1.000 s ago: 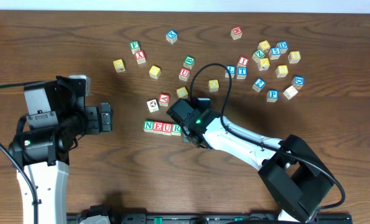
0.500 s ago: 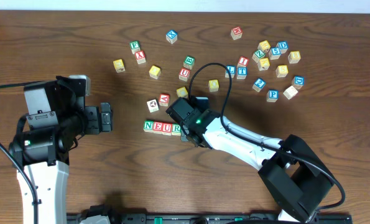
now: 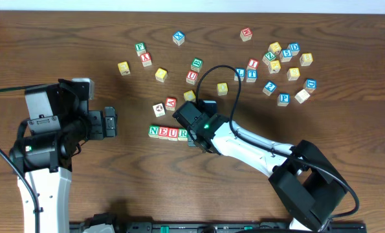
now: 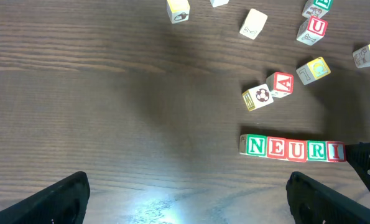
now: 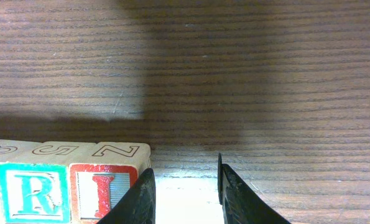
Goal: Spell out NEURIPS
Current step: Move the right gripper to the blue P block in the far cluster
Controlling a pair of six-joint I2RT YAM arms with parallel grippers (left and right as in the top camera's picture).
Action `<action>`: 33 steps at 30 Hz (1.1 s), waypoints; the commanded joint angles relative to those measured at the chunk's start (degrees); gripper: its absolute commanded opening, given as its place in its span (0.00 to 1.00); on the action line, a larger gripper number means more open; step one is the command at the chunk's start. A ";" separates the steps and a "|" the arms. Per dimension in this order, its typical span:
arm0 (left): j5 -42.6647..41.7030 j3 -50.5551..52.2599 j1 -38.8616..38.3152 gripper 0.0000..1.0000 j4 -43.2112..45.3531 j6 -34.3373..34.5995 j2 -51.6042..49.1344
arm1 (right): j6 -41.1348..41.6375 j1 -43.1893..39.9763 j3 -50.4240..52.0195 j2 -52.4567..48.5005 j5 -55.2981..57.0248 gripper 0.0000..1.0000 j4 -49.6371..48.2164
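Standing near the middle of the table [image 3: 63, 39], the row [image 3: 168, 133] reads N, E, U, R, I from left to right, five cubes touching side to side with mostly white letters on green and red faces. At its right end sits the I cube [image 5: 104, 190], red-lettered, with the green R against its left side. The right gripper [image 5: 183, 199] is low at that end of the row. Its fingers [image 5: 234, 193] are parted a little with only bare wood between them, and the left one is just beside the I cube (whether it touches the cube I cannot tell). The left gripper [image 4: 194, 205] hangs over bare wood to the left of the row, well apart from it, its fingers spread wide and holding nothing. The P cube [image 3: 283, 99], blue-lettered, lies among the loose cubes [image 3: 274, 65] at the far right, well apart from the row. Just beyond the row lie the A cube [image 4: 282, 84] and, touching its left side, a picture cube [image 4: 257, 98], both tilted.
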State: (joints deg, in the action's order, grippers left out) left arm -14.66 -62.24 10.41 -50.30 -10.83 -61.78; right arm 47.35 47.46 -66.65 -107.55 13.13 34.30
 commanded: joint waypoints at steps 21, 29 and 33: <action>0.20 -0.83 0.17 0.99 0.00 -0.92 0.02 | -8.90 -7.67 -0.22 8.55 9.09 0.40 10.43; 0.20 -0.83 0.17 0.99 0.00 -0.94 0.02 | -9.46 -10.40 -0.61 17.22 9.25 0.50 10.21; 0.20 -0.83 0.17 0.99 0.00 -0.94 0.02 | -12.09 -12.39 -1.07 19.74 9.22 0.51 10.03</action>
State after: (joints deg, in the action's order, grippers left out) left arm -14.66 -62.24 10.41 -50.30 -10.83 -61.78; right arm 37.76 36.47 -66.67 -89.65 21.08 44.34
